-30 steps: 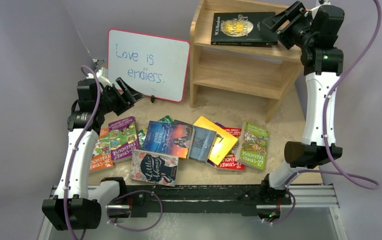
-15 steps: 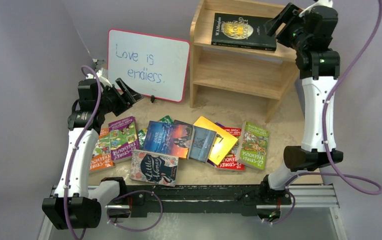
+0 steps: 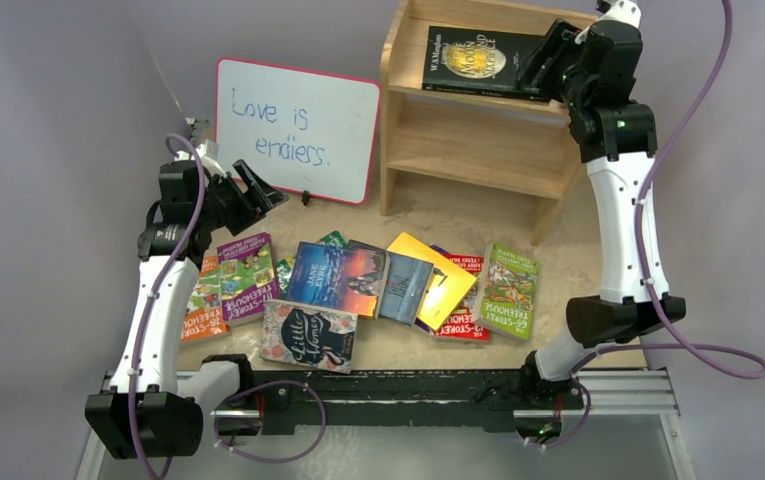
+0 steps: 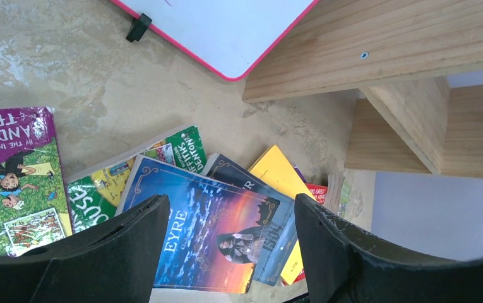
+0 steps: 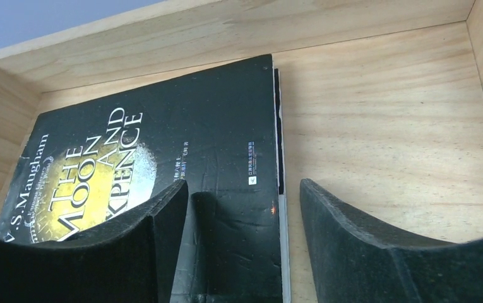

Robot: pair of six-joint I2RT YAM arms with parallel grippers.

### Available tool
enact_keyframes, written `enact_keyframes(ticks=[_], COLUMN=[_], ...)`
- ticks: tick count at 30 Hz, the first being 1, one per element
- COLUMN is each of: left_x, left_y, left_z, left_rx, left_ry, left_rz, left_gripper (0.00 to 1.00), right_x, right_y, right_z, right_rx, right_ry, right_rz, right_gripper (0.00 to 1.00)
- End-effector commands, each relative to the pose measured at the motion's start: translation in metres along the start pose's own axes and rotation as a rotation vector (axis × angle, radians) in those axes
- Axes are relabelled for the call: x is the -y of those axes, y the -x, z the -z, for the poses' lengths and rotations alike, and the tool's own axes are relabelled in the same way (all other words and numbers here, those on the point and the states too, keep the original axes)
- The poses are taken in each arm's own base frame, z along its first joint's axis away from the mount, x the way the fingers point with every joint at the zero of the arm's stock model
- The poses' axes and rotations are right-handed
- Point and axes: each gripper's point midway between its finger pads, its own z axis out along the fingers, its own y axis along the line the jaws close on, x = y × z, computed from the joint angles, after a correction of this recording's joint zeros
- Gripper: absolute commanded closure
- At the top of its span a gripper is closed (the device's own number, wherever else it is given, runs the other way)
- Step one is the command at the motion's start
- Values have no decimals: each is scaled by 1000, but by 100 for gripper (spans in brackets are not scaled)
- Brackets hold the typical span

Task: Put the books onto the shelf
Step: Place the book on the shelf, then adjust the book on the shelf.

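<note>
Wooden shelf (image 3: 478, 100) stands at back of table (image 3: 428, 215), two tiers, side panels. Top tier holds one black book (image 3: 483, 58) lying flat, cover up, white lettering, spine side toward front edge. In right wrist view same black book (image 5: 163, 164) lies on left part of tier, bare wood to its right. Lower tier (image 3: 478, 145) shows only bare wood.

Right gripper (image 3: 548, 62) is up at top tier, at right end of black book. Jaws spread apart; one finger (image 5: 131, 246) over the cover, the other (image 5: 377, 252) over bare wood past the book's edge. Not clamped on anything.

Left gripper (image 3: 258, 195) hangs above table near left side, in front of whiteboard (image 3: 293, 128), jaws wide, nothing between them. Left wrist view looks down past its fingers (image 4: 119, 252) at the pile.

Remaining books on table in front of shelf, loose overlapping row: purple-green treehouse book (image 3: 246, 275) at left, orange one (image 3: 201, 310) just beside it, floral Little Women (image 3: 310, 335) nearest the arms, blue sunset book (image 3: 336, 278) in middle partly over dark blue book (image 3: 405, 288), yellow book (image 3: 436, 280) tilted, red book (image 3: 463, 325) under it, green treehouse book (image 3: 510, 290) at right end. Small green book (image 3: 333, 239) peeks out behind the blue one.
</note>
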Motion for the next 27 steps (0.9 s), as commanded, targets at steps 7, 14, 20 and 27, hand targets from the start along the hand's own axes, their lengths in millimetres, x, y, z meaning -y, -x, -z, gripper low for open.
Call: enact_keyframes(ticks=[7, 14, 20, 27], left_x=[0, -9, -13, -16], left_y=[5, -2, -4, -4], left_z=[-1, -6, -7, -11], left_rx=[31, 19, 10, 5], left_ry=[1, 20, 32, 42], left_rz=[-30, -15, -18, -13], left_gripper=[29, 29, 30, 30], right_x=[-27, -47, -52, -64], right_y=[-5, -14, -16, -22], right_z=[13, 9, 0, 2], right_rx=[68, 58, 52, 14], right_ry=[71, 114, 127, 180], right_rz=[-121, -166, -103, -148], right_gripper=[37, 40, 39, 41])
